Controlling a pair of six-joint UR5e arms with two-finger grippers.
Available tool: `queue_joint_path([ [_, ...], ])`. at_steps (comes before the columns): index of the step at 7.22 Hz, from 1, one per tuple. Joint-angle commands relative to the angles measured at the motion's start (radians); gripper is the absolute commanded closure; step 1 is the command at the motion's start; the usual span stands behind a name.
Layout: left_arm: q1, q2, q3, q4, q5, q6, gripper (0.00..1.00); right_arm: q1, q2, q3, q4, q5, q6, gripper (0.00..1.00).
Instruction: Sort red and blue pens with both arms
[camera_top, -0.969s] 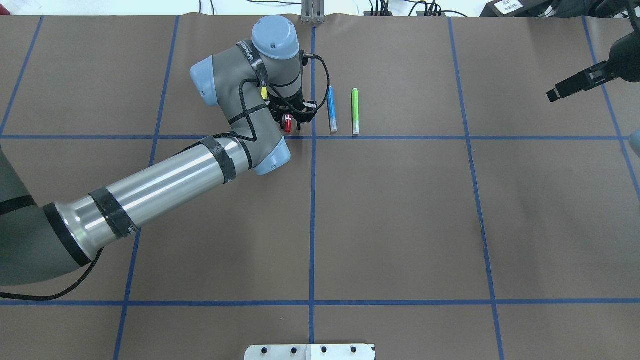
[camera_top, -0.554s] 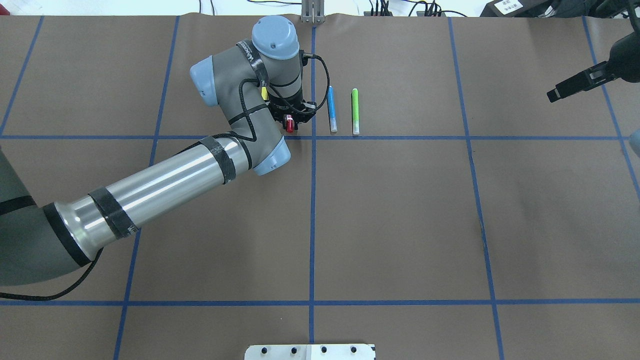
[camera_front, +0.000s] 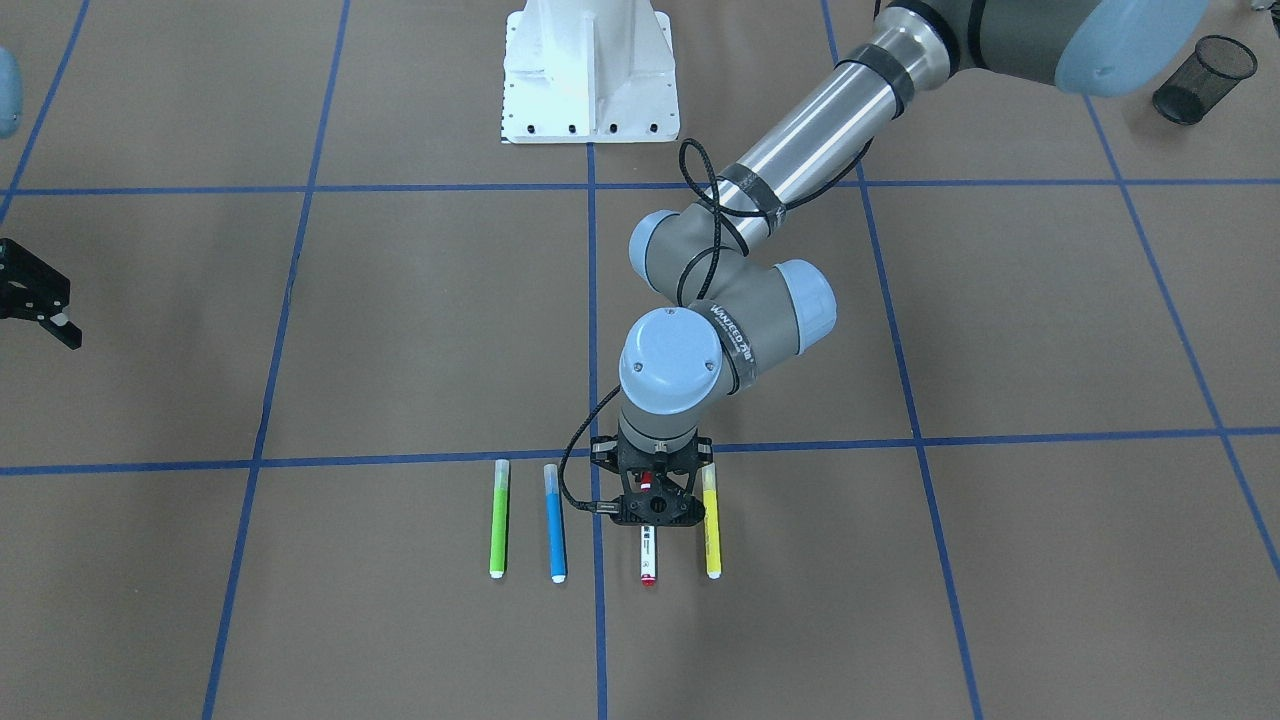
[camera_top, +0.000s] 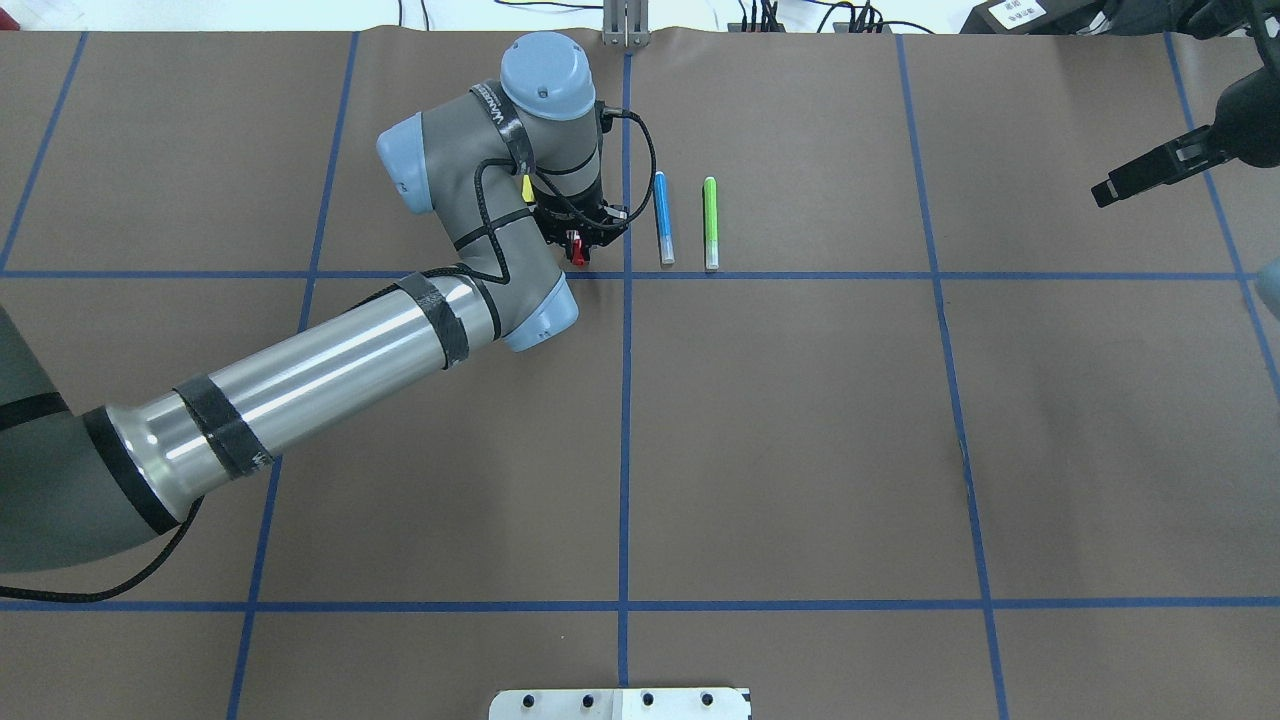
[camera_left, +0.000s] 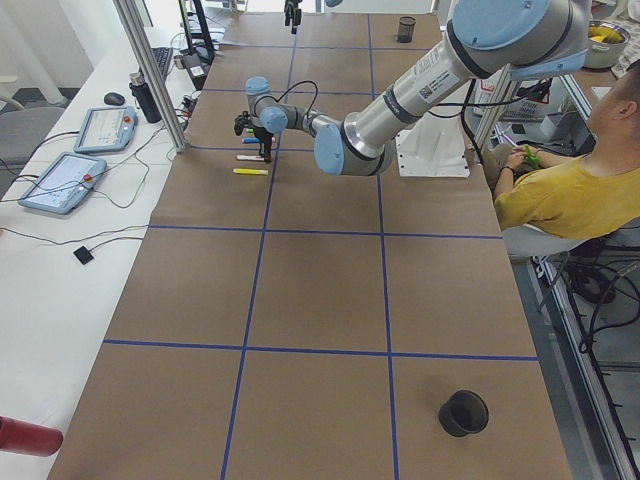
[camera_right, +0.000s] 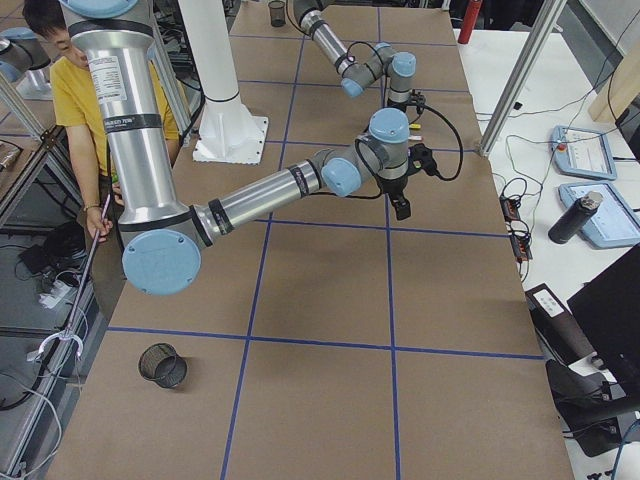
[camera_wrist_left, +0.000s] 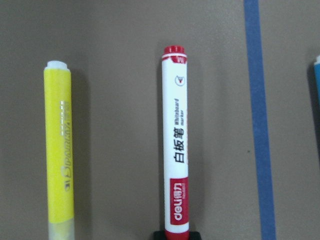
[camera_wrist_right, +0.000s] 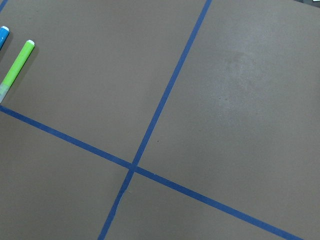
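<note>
Marker (camera_wrist_left: 175, 145) white-barrelled, red cap, red end, black printed label

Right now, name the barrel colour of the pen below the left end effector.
White; the red pen shows best in the left wrist view.

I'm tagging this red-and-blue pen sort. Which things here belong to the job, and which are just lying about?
Job: red-capped white marker, blue marker, left arm, right arm.
Lying about: green marker, yellow marker, black mesh cup.
</note>
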Motion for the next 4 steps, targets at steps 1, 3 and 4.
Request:
queue_joint_path([
  [1,-0.003,0.004,-0.046,0.000,0.000,-0.008,1.00,-0.004,0.000,-0.001,0.000,-0.001,-0.001,0.00],
  [3,-0.003,0.033,-0.161,0.052,-0.002,-0.008,1.00,-0.005,0.002,-0.001,0.000,-0.001,-0.001,0.00],
  [4,-0.004,0.056,-0.265,0.134,0.000,0.006,1.00,-0.005,0.002,-0.001,0.000,-0.001,-0.001,0.00],
])
